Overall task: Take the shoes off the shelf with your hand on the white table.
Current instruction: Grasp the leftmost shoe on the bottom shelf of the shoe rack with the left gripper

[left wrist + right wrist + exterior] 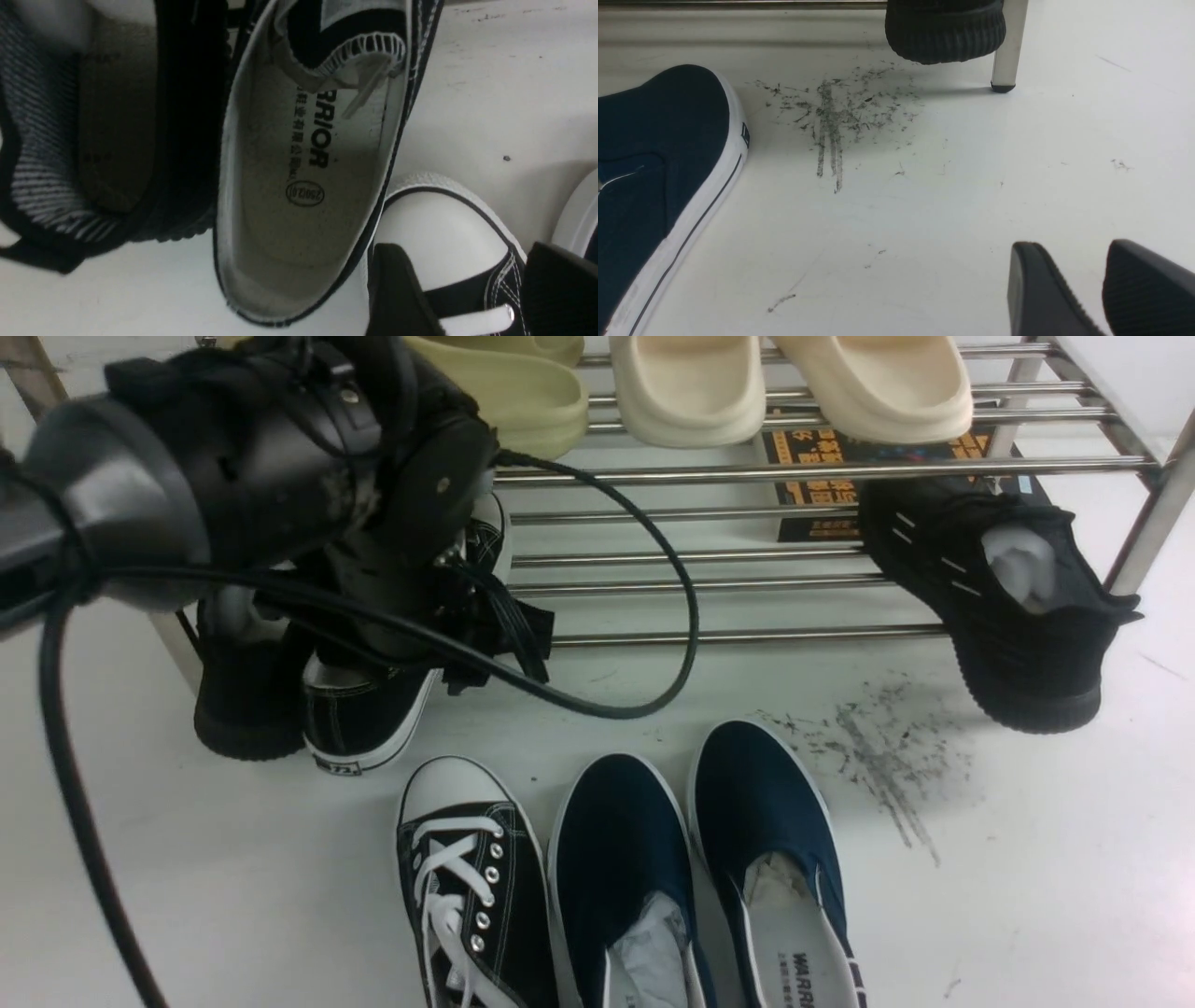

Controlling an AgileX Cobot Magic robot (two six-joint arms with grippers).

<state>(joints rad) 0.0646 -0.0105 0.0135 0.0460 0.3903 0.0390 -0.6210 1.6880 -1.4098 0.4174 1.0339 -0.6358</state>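
One black canvas sneaker (359, 723) with a white sole leans off the left end of the chrome shelf (709, 472), heel toward the white table (1046, 877). The left wrist view looks into its opening and printed insole (299, 163). Its mate (471, 887), with white laces and toe cap, lies on the table in front. My left arm (261, 457) reaches over the leaning sneaker. My left gripper (472, 284) is open and empty, and the mate's toe cap (439, 224) shows between its fingers. My right gripper (1083, 280) is open and empty, low over the bare table.
Two navy slip-ons (691, 868) lie beside the table sneaker. All-black knit sneakers sit at the shelf's left (243, 695) and right (1008, 607) ends. Cream slippers (784, 383) rest on the upper tier. Grey scuff marks (878, 756) and a shelf leg (1008, 46) are near.
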